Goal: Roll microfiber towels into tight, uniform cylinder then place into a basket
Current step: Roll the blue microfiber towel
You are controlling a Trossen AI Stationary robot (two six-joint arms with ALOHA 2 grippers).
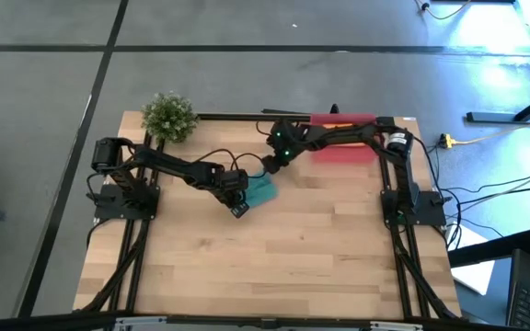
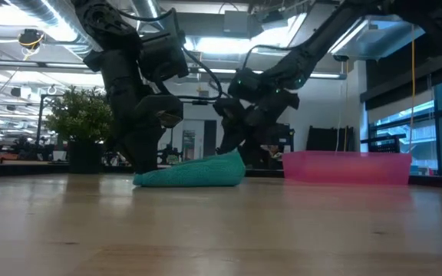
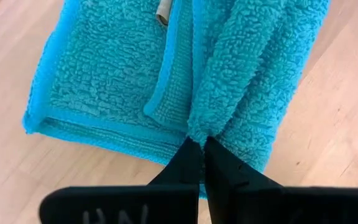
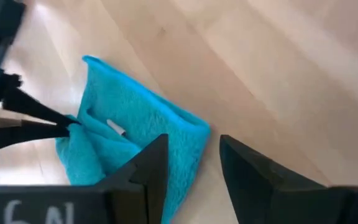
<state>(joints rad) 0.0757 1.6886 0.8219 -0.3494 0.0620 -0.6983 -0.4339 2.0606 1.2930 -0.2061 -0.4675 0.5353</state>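
A teal microfiber towel (image 1: pixel 261 190) lies folded into a small thick wad at the middle of the table, its underside on the wood. My left gripper (image 3: pixel 202 146) is shut on it at the wad's left end. My right gripper (image 4: pixel 194 155) stands open over the towel's far right corner (image 4: pixel 194 132) with nothing between its fingers. The pinkish-red basket (image 1: pixel 343 150) stands at the table's far right, partly under the right arm. In the low view the towel (image 2: pixel 194 172) makes a low mound that rises toward its right end. My left gripper pinches a raised, bunched fold of the teal towel (image 3: pixel 199 127) between its two fingertips. The fingers come steeply from above, slanting in from the table's left. The fold runs away from the fingertips along the wad. The rest of the towel lies slack on the table.
A small green plant (image 1: pixel 168 116) stands at the table's far left corner. The basket (image 2: pixel 347 167) is to the right of the towel, a short way beyond it. Bare wood (image 1: pixel 274 267) spreads over the table's near half.
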